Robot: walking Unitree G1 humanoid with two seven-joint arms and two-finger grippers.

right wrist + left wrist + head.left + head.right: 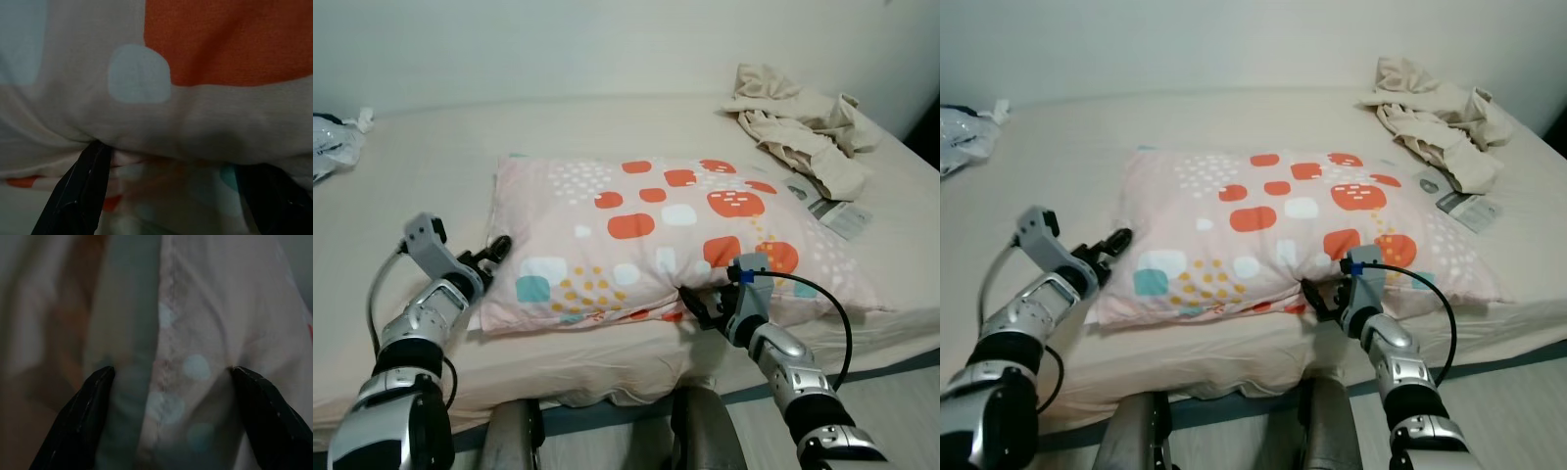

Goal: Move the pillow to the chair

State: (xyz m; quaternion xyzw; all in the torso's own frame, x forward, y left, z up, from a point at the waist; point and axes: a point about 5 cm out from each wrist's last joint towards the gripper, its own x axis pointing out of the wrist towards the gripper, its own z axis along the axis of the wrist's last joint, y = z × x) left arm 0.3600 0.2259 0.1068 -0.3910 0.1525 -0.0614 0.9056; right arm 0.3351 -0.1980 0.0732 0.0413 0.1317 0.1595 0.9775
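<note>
A pink pillow (666, 235) with orange, white and teal patches lies flat on the bed (460, 147), close to its front edge. My left gripper (494, 250) is at the pillow's left edge; in the left wrist view its fingers (80, 416) stand apart with the seam between them. My right gripper (695, 305) is pushed against the pillow's front edge, where the fabric dents inward. In the right wrist view its fingers (83, 186) are spread wide, with the pillow's edge bulging between them. Both grippers are open.
Crumpled beige cloth (798, 122) lies at the bed's far right, with a flat printed packet (832, 211) beside the pillow's right end. A plastic bag (328, 142) sits at the far left. The bed's front edge is right before my legs; floor (891, 401) shows at lower right.
</note>
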